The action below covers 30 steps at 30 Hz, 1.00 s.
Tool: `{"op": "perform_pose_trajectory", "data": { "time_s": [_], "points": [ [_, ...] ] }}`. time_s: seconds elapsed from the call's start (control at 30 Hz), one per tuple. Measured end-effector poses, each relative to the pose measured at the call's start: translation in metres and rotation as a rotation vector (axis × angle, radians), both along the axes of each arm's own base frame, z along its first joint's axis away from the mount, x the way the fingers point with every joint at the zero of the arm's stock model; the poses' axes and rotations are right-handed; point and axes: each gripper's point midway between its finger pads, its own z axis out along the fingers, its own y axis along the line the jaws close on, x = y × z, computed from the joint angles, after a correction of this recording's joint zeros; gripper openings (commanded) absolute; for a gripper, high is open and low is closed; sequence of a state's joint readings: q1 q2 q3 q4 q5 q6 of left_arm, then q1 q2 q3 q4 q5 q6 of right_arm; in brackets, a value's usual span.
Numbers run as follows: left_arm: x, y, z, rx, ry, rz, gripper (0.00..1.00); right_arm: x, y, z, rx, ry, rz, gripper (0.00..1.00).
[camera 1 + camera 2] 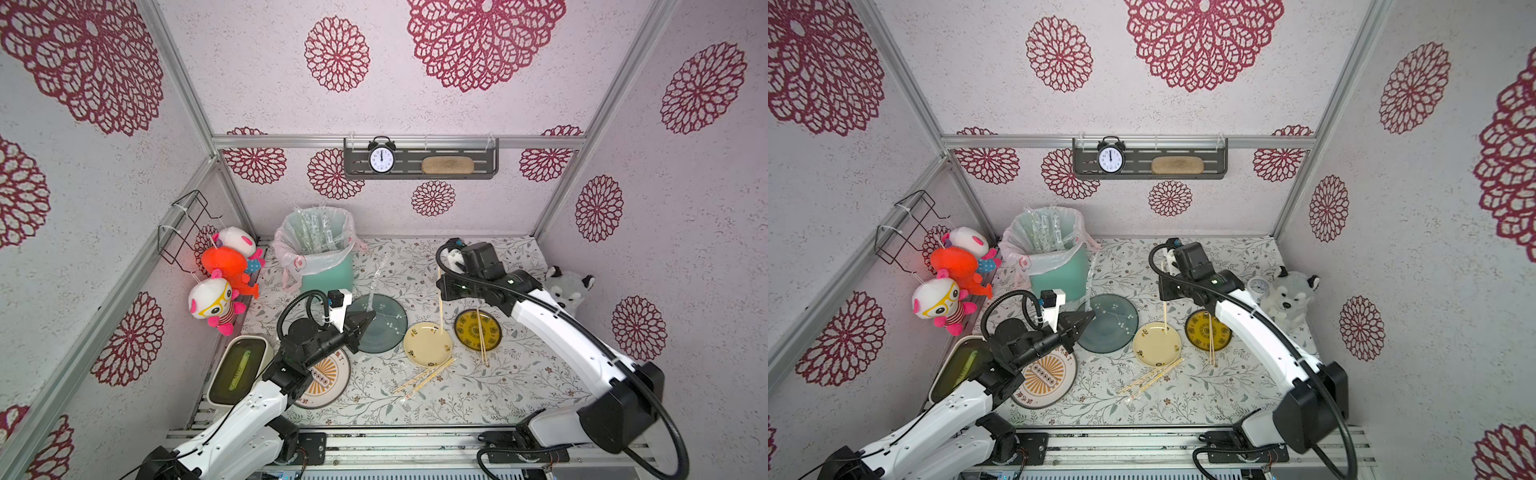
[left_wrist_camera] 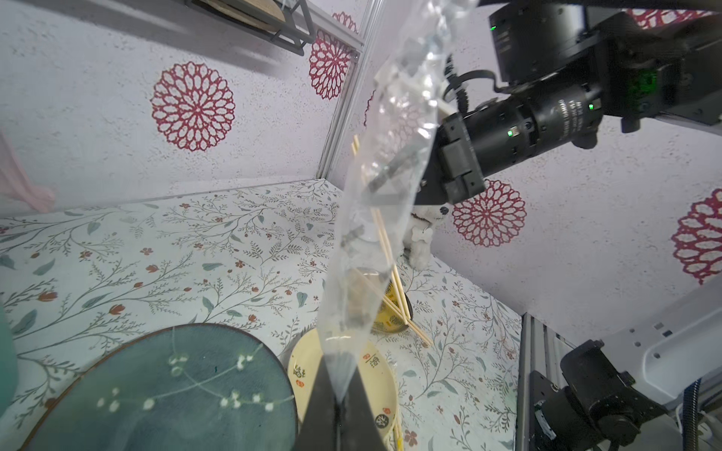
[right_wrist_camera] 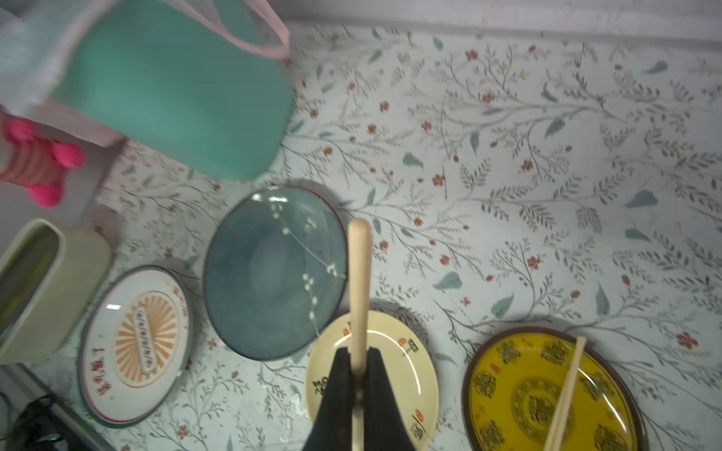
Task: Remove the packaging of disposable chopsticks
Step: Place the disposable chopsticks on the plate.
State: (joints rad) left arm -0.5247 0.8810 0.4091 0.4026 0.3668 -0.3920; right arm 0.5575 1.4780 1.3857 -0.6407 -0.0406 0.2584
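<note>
Left pincer (image 2: 339, 394): clamped on the bottom end of one clear sleeve (image 2: 375, 218). The film stands up out of the jaws, crinkled and slack, and looks empty to me. In both top views it sits over the blue-green plate (image 1: 386, 328), just in front of the teal bin (image 1: 328, 278).

Right pincer (image 3: 357, 365): shut on a bare pair of chopsticks (image 3: 359, 273), held steeply over the cream plate (image 1: 419, 349). Sleeve and sticks are well apart, so I judge this pair unwrapped. I can't tell whether the lower tips touch the plate.

Elsewhere: one pair lies across the yellow plate (image 1: 465, 332), and loose sticks (image 1: 424, 376) lie on the table (image 1: 498, 390) beside the cream plate. The bin already holds sleeves.

Step in hand, as I read it: bin the film, put the sticks down.

- Left: lift before swinging, since the slack top could snag the liner rim. Bring the jaws over the bin mouth, then release. Thin film may cling to a pad, so check it has fallen before leaving.
- Right: tilt the sticks low across the plate and only then let go. Released upright, they could topple and roll off.
</note>
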Motion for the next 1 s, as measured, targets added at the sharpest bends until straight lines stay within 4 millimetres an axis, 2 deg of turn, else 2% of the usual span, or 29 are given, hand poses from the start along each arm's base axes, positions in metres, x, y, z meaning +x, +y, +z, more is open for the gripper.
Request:
{"op": "perform_pose_trajectory", "data": {
  "time_s": [0.17,0.3,0.37,0.5,0.67,1.0],
  "points": [
    [-0.001,0.004,-0.009,0.022,0.037,0.017,0.0,0.0,0.012,-0.061,-0.237,0.166,0.034,0.0],
    [-0.002,0.005,-0.015,0.037,0.059,0.024,0.0,-0.022,0.008,-0.107,-0.359,0.295,0.068,0.0],
    [-0.002,0.006,-0.014,0.035,0.056,0.025,0.0,-0.031,0.004,-0.12,-0.391,0.337,0.077,0.0],
    [-0.004,0.006,-0.016,0.032,0.051,0.022,0.0,-0.035,0.003,-0.136,-0.425,0.383,0.106,0.0],
    [-0.007,0.006,-0.028,0.041,0.071,0.01,0.0,-0.031,0.012,-0.154,-0.431,0.43,0.147,0.0],
    [-0.01,0.007,-0.027,0.027,0.051,0.01,0.0,-0.027,0.022,-0.172,-0.394,0.482,0.188,0.0]
  ]
}}
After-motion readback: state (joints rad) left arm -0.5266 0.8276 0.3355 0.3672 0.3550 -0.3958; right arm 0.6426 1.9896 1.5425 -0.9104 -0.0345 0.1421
